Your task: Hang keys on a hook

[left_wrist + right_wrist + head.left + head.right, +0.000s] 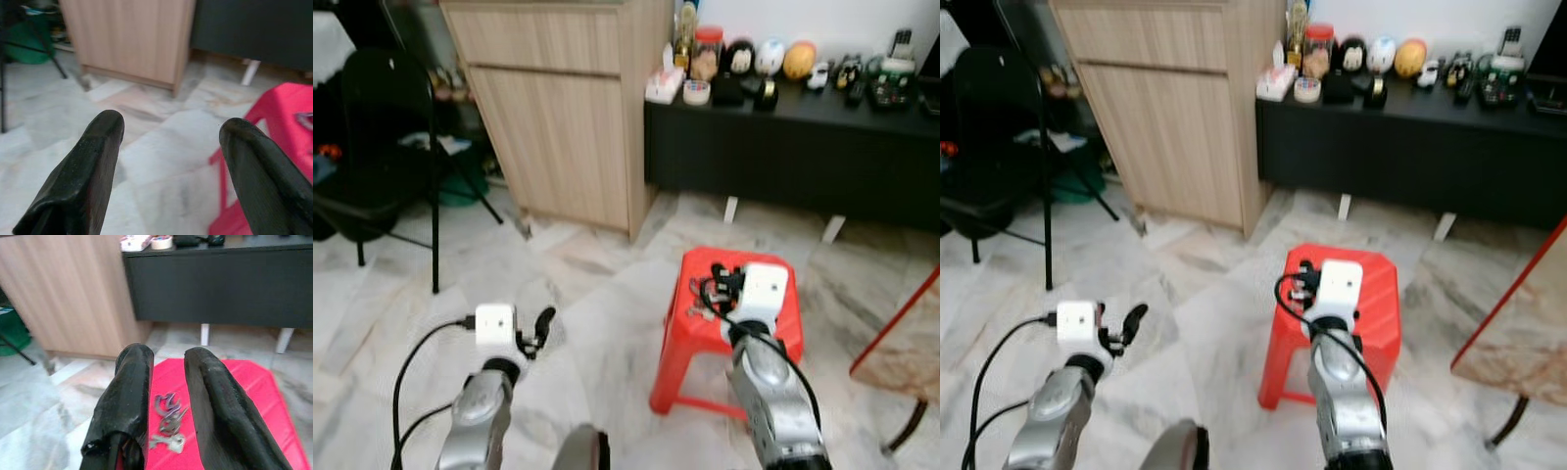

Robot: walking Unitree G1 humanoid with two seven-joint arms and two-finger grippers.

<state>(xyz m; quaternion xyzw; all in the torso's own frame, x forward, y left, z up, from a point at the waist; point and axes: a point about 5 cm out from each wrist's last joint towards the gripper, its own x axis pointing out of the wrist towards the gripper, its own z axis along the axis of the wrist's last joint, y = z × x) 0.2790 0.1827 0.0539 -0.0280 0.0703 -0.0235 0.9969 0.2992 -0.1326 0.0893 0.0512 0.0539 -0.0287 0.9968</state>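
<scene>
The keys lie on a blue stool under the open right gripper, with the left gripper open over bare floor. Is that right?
Not quite: the stool is red, not blue, as the right wrist view shows. The keys do lie on it under the open right gripper, and the left gripper is open over bare floor.

a small bunch of keys [167,423] lies flat on the top of a red plastic stool [254,396], toward the side of the seat nearer the robot's left. the bunch is silver-grey metal with a purplish ring or clip at its far end and a pale key or tag at its near end, all loosely fanned on the red surface.
</scene>
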